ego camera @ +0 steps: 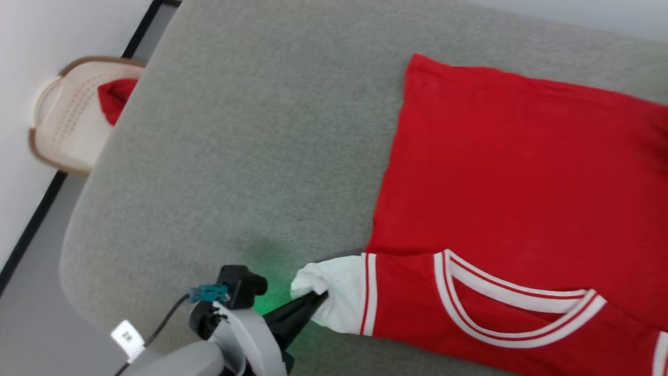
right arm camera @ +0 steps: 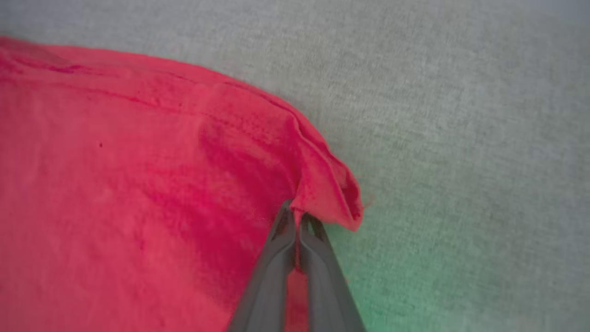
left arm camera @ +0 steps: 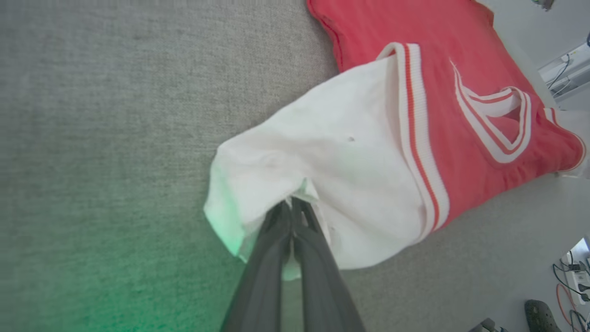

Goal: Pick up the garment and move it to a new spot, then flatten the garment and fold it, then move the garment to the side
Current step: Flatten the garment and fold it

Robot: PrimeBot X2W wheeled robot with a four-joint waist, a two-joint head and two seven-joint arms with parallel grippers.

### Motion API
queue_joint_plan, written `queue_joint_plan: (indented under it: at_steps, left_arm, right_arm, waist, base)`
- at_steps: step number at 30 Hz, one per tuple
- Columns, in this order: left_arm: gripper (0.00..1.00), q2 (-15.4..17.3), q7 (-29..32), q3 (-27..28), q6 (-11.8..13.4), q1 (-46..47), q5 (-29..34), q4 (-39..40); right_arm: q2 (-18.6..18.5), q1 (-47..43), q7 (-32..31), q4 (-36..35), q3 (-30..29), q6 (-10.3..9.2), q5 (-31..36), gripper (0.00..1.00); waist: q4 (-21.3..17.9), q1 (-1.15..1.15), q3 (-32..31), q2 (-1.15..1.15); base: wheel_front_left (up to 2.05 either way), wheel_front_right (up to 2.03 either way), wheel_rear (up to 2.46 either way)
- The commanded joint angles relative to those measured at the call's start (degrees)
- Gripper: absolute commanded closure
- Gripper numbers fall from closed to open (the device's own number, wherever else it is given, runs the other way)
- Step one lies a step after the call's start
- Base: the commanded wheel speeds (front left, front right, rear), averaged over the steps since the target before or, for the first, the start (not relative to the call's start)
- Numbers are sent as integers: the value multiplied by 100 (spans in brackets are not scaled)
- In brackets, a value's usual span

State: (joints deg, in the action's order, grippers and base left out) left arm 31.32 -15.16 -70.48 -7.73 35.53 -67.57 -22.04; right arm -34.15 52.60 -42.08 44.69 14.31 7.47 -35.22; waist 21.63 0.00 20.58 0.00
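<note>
The big red jersey lies spread on the grey cushion, over on the right side, with its striped neck nearest the robot. The left gripper is squeezed tight on the white sleeve (the cloth bunches up around its tips). The right gripper is pinched on a red corner of the jersey. A beige basket holding a small red cloth sits past the cushion's left edge.

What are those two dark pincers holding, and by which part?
Both hold the red short-sleeved jersey with white sleeves: the left gripper pinches a white sleeve, the right gripper a red corner.
</note>
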Motion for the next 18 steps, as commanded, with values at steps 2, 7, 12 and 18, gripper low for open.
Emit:
queue_joint_plan:
  at_steps: [2, 7, 12, 18]
  left_arm:
    - [100, 159, 12, 119, 52, -139, 5, -50]
    - [100, 371, 12, 259, 44, -318, 36, -26]
    - [100, 539, 10, 364, 40, -495, 5, -11]
    - [100, 684, 10, 411, 39, -684, -18, 0]
  right_arm:
    - [-91, -374, -61, -332, 230, 3, -313, 100]
    - [-285, -1000, -48, -1059, 513, 3, -797, 100]
    - [-498, -1844, 54, -1772, 640, 3, -1212, 100]
    - [-629, -2897, 227, -2387, 493, 3, -1518, 100]
  waist:
    - [-406, 0, -336, 0]
    - [-726, 0, -572, 0]
    - [-1015, 0, -760, 0]
    - [-1295, 0, -935, 0]
  base:
    - [0, 0, 0]
    - [0, 0, 0]
    - [0, 0, 0]
    - [0, 0, 0]
